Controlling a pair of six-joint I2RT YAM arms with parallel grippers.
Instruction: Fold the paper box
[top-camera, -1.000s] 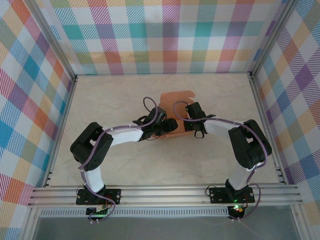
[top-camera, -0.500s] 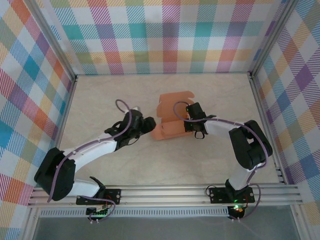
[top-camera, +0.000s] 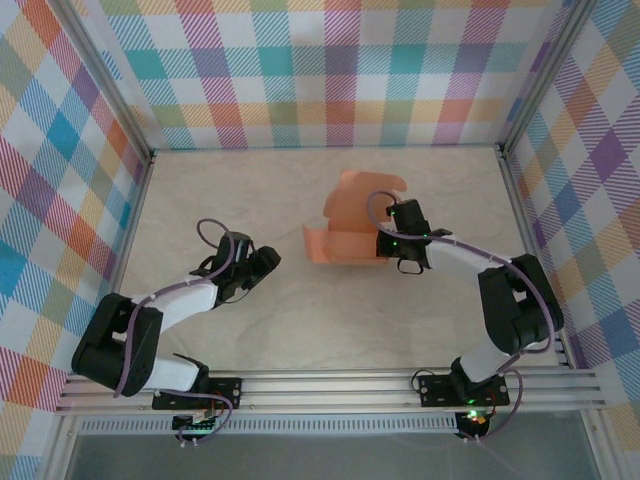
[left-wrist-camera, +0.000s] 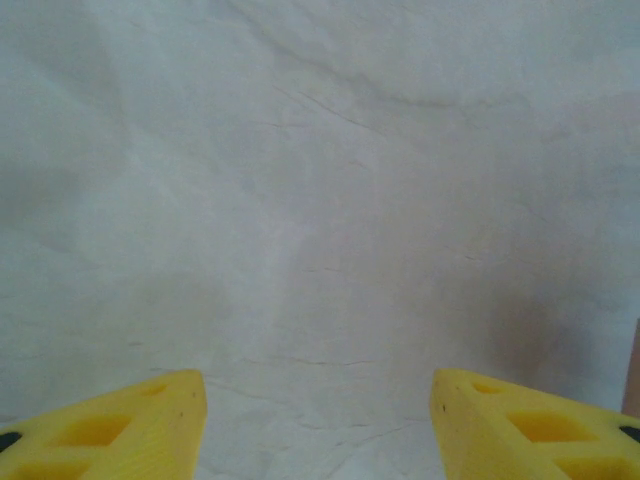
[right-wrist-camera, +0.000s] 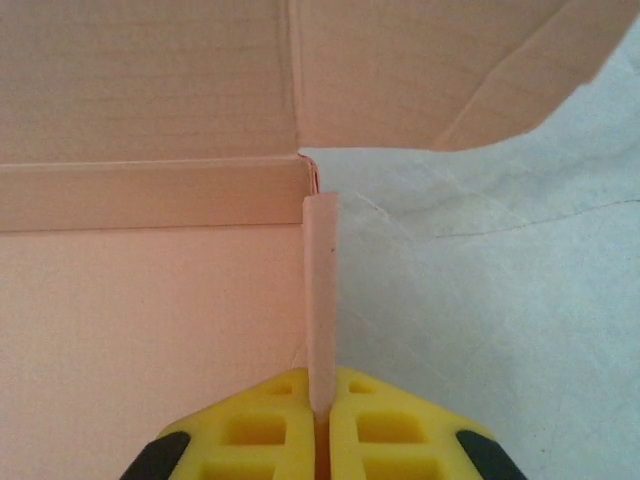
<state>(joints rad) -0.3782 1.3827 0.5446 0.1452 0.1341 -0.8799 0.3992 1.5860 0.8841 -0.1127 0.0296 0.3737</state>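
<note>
Right wrist view: my right fingers (right-wrist-camera: 262, 432) pinched shut on upright side wall (right-wrist-camera: 320, 280) of paper box (right-wrist-camera: 150, 320). Box half-formed, mid-table, lid flap up. My left fingers (left-wrist-camera: 120, 420) spread wide, empty, over bare table (left-wrist-camera: 320, 200). Judged step: raising walls. Next: left tucks the opposite wall while right holds.

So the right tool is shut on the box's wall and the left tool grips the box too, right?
No. The right tool is shut on the paper box wall, but the left tool is open over the table, apart from the box; the left wrist view shows it.
</note>
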